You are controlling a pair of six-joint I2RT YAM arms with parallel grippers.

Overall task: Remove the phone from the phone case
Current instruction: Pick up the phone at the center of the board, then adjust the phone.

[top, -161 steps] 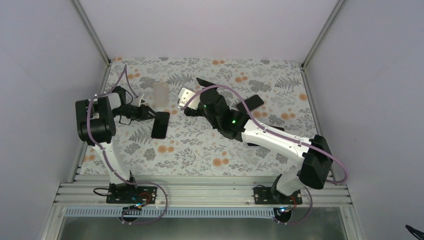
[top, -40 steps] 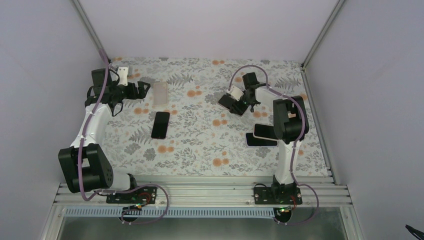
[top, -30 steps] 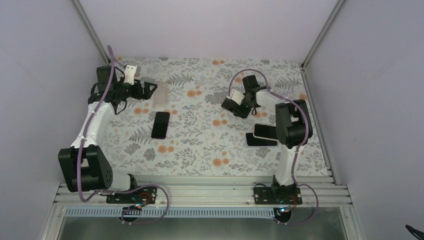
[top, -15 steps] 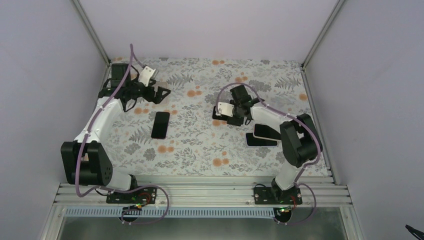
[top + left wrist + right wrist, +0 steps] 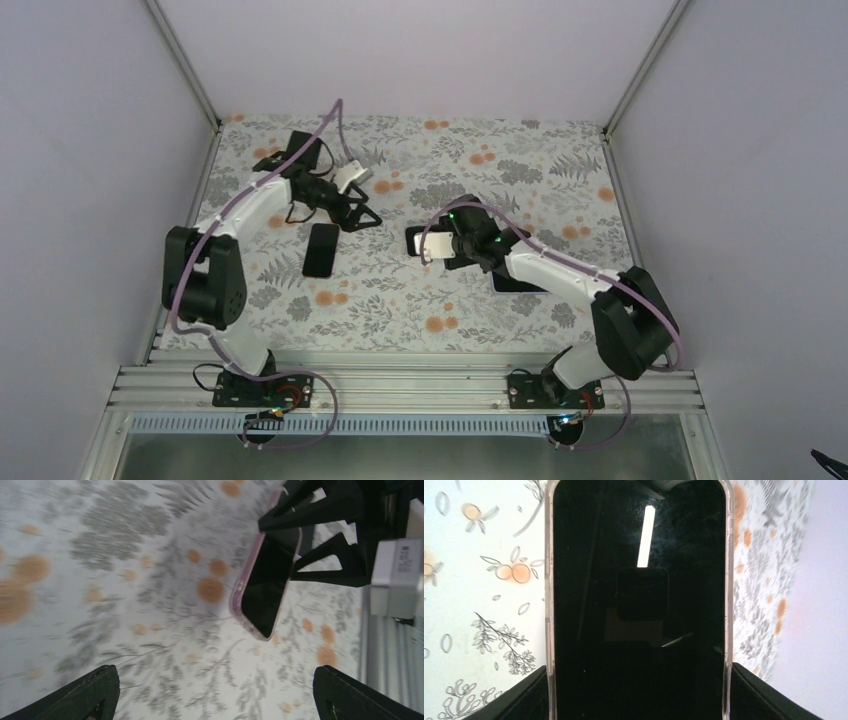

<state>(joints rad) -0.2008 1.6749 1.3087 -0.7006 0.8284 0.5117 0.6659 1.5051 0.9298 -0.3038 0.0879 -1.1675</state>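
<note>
Jaws of the left gripper gape empty in the top view, left of centre, just above a bare black phone. The right gripper, at centre, grasps the phone.

Left wrist view: that phone hangs tilted at upper right, above the floral table.

Right wrist view: its clear case fills the frame between the fingers.

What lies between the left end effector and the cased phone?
Only bare floral tablecloth, as the top and left wrist views show; the left end effector and the cased phone are apart.
</note>
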